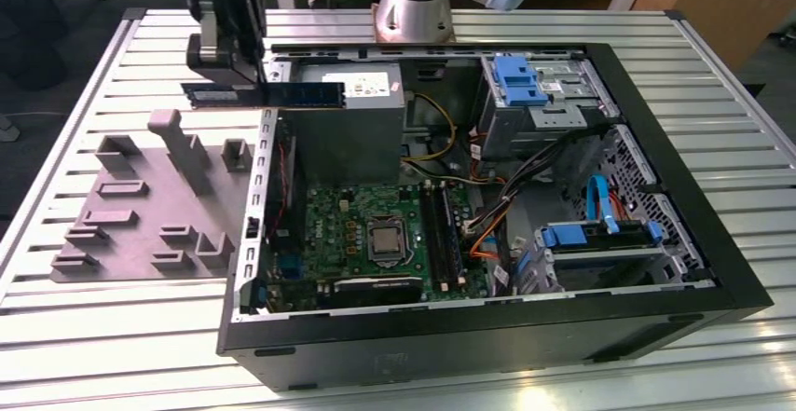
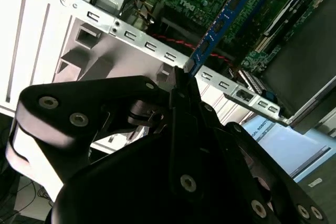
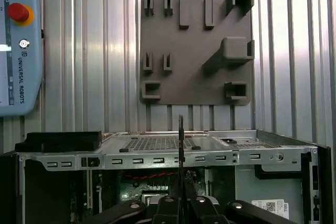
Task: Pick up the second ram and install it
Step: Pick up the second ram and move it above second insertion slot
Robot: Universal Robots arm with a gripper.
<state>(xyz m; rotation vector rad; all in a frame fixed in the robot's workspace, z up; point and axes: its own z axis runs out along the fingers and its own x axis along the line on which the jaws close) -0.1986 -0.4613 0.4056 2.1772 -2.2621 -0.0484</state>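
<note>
One claw (image 1: 234, 75) grips the second ram (image 1: 267, 95) above the case rim (image 1: 264, 164).

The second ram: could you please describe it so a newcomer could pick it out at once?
Find the open black computer case on the slatted table; over its far corner on the exterior view's left hangs the gripper. The second ram is the long, flat blue-and-dark stick clamped level in it. Unlike the black motherboard slots and the grey fixture block, it is held in the air.

Ribbed bare-metal table (image 1: 112, 336); matt grey plastic fixture block (image 1: 137, 215); second ram (image 1: 267, 94) — smooth blue circuit board
</note>
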